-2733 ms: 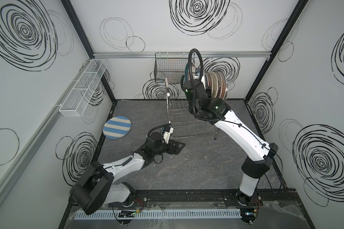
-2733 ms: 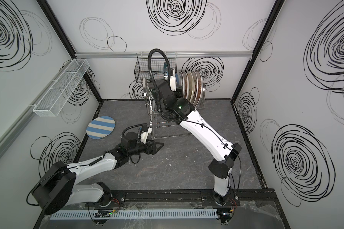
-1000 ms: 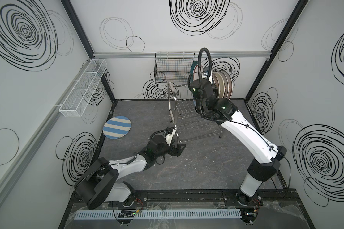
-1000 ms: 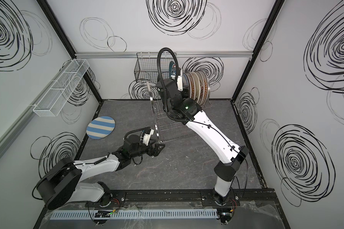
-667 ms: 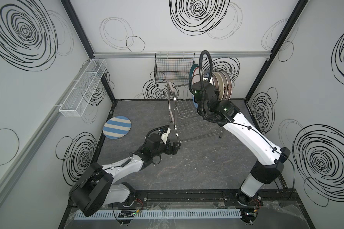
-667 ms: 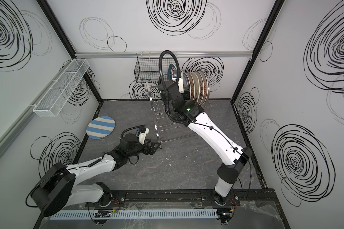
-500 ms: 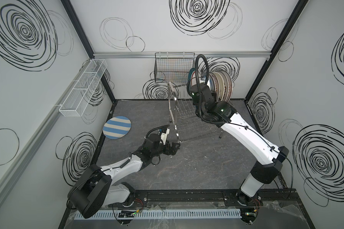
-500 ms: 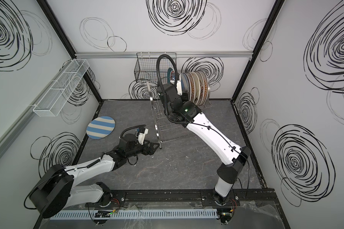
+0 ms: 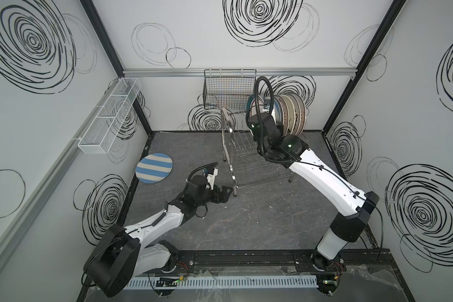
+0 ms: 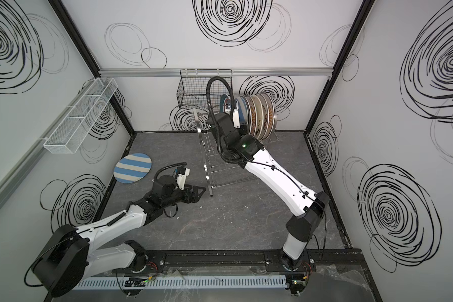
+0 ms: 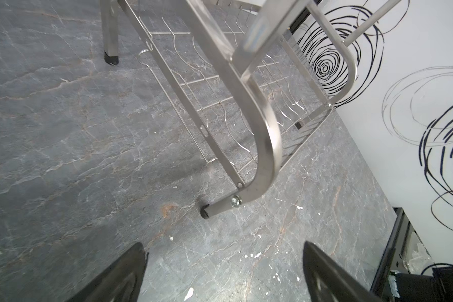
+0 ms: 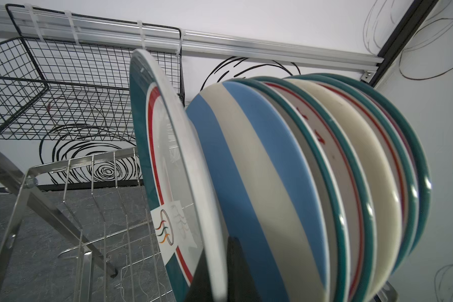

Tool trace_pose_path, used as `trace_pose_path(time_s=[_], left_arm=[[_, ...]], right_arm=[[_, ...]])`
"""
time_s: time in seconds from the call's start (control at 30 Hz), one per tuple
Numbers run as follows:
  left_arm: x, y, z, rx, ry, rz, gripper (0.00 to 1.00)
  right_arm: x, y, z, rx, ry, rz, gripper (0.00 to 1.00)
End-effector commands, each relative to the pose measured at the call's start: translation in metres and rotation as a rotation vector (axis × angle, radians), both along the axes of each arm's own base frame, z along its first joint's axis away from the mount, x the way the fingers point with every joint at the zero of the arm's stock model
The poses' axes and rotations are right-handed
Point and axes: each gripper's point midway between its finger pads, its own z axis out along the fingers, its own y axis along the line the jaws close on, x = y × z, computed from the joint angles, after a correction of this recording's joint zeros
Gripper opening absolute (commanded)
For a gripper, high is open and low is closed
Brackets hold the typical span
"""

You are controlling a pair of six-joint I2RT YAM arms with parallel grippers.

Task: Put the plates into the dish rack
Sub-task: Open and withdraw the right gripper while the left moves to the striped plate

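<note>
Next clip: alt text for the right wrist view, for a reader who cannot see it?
The right gripper, jaws shut on the rim of a green-rimmed white plate, holds it on edge beside a row of plates standing in the dish rack, a blue-and-cream striped plate nearest. A black wire basket hangs on the wall behind.

1. A white sticker (image 12: 173, 227) was found on the face of the green-rimmed plate (image 12: 139, 109). It carried an emblem, an oval ring crossed by orange and green wavy strokes, with no legible lettering.
2. The red-marked plate (image 12: 311, 128) in the rack bore red characters, partly covered by its neighbour and unreadable.
3. In a top view, the dark-lettered plate (image 10: 263, 125) showed dark characters along its rim, too small to read.
</note>
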Motion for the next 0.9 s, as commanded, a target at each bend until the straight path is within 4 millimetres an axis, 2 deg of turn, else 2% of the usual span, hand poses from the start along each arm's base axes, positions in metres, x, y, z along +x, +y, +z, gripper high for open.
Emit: trace_pose_path(time_s=[0.0, 0.07, 0.17, 0.37, 0.47, 0.57, 0.7, 0.8, 0.87], left_arm=[[0.010, 0.009, 0.016, -0.011, -0.038, 0.057, 0.96], [0.015, 0.020, 0.014, -0.001, -0.032, 0.102, 0.96], [0.023, 0.036, 0.013, -0.002, -0.014, 0.157, 0.96], [0.031, 0.057, 0.018, -0.002, -0.010, 0.231, 0.96], [0.036, 0.067, 0.019, 0.025, -0.011, 0.268, 0.96], [0.046, 0.087, 0.019, 0.079, -0.004, 0.344, 0.96], [0.061, 0.112, 0.024, 0.126, -0.019, 0.453, 0.96], [0.070, 0.120, 0.028, 0.161, -0.020, 0.498, 0.96], [0.076, 0.122, 0.032, 0.183, -0.019, 0.510, 0.96]], right_arm=[[-0.006, -0.010, 0.020, 0.073, -0.054, -0.017, 0.03], [-0.007, -0.011, 0.021, 0.071, -0.054, -0.015, 0.14], [-0.010, -0.012, 0.025, 0.074, -0.056, -0.010, 0.24], [-0.016, -0.015, 0.034, 0.075, -0.064, 0.008, 0.29], [-0.019, -0.012, 0.044, 0.080, -0.070, 0.043, 0.35], [-0.026, -0.009, 0.057, 0.076, -0.074, 0.083, 0.44], [-0.041, -0.002, 0.079, 0.101, -0.089, 0.212, 0.56], [-0.063, 0.012, 0.092, 0.158, -0.124, 0.406, 0.68], [-0.080, 0.018, 0.094, 0.200, -0.156, 0.519, 0.72]])
